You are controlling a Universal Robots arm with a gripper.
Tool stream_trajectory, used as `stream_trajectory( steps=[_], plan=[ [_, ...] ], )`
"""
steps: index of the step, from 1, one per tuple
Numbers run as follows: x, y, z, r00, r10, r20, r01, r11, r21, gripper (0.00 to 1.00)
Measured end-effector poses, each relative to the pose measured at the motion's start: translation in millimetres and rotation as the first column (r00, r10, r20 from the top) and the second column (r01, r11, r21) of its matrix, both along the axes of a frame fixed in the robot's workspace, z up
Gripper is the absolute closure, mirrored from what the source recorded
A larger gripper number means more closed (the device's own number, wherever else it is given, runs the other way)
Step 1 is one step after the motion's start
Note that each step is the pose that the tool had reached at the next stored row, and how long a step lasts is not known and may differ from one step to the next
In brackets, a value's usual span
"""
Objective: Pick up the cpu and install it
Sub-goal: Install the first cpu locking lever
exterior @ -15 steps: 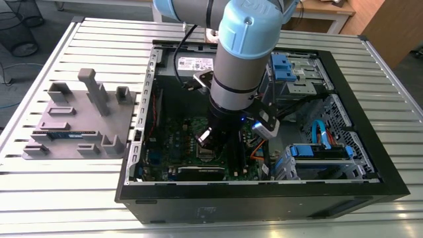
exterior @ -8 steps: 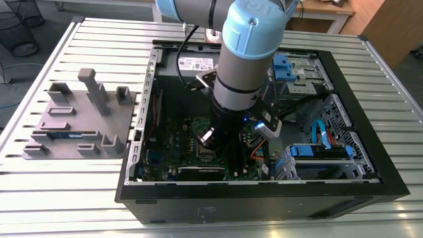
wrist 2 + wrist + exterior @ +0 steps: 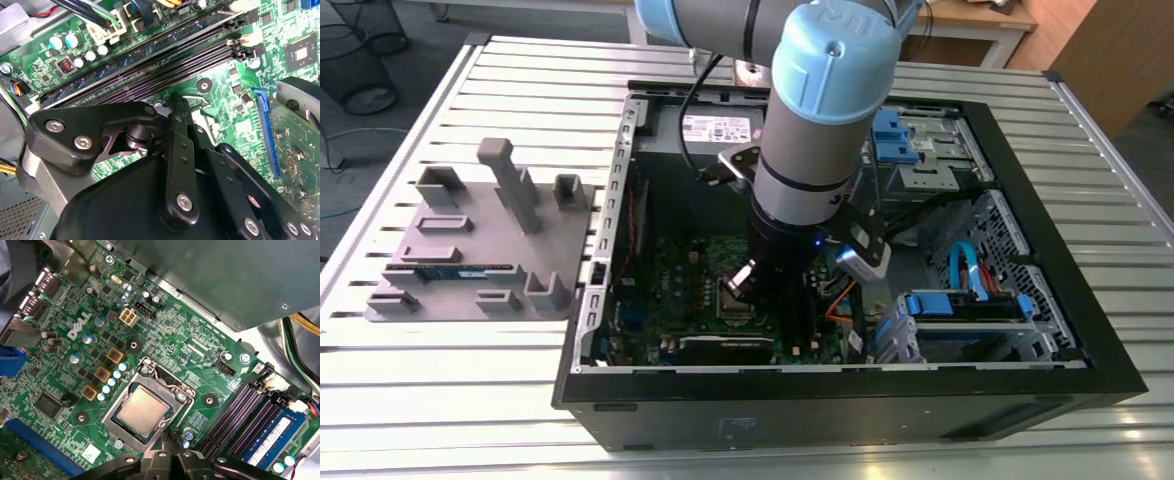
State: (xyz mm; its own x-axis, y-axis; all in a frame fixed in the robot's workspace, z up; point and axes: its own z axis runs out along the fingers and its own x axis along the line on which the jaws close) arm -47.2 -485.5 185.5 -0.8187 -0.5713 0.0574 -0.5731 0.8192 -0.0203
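While the arm (image 3: 821, 120) reaches down into the open computer case (image 3: 1067, 330) on the slatted counter (image 3: 480, 400), the inventory runs as follows.

Case: black tower laid on its side, panel off, drive bays and blue cables toward the exterior view's right.

Grey fixture tray (image 3: 467, 250): on the counter at the exterior view's left, right beside the case, carrying a blue-green memory stick (image 3: 447, 270).

Motherboard (image 3: 165, 325): green, lying flat inside the case; memory slots (image 3: 240, 412) run beside the socket.

Socket frame (image 3: 150, 372): silver, open around its contents in the first wrist view.

Cpu (image 3: 142, 411): square, silvery top, lying flat inside the socket frame and level with it, apparently already seated.

Claw (image 3: 167, 442): black fingers drawn together to a narrow tip, holding nothing. The tip stands just beside the cpu's near corner, over the frame's edge; the cpu lies just ahead of the claw, toward the board's middle.
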Motion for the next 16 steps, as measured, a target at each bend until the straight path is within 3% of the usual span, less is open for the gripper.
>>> stream_trajectory(
  steps=[8, 16],
  plan=[
    [-0.2, -1.5, 3.3, 1.0, 0.0, 0.0005, 0.0, 1.0, 0.0067, 0.89],
    [-0.2, -1.7, 23.1, 1.0, 0.0, 0.0001, 0.0, 1.0, 0.0067, 0.89]
  ],
)
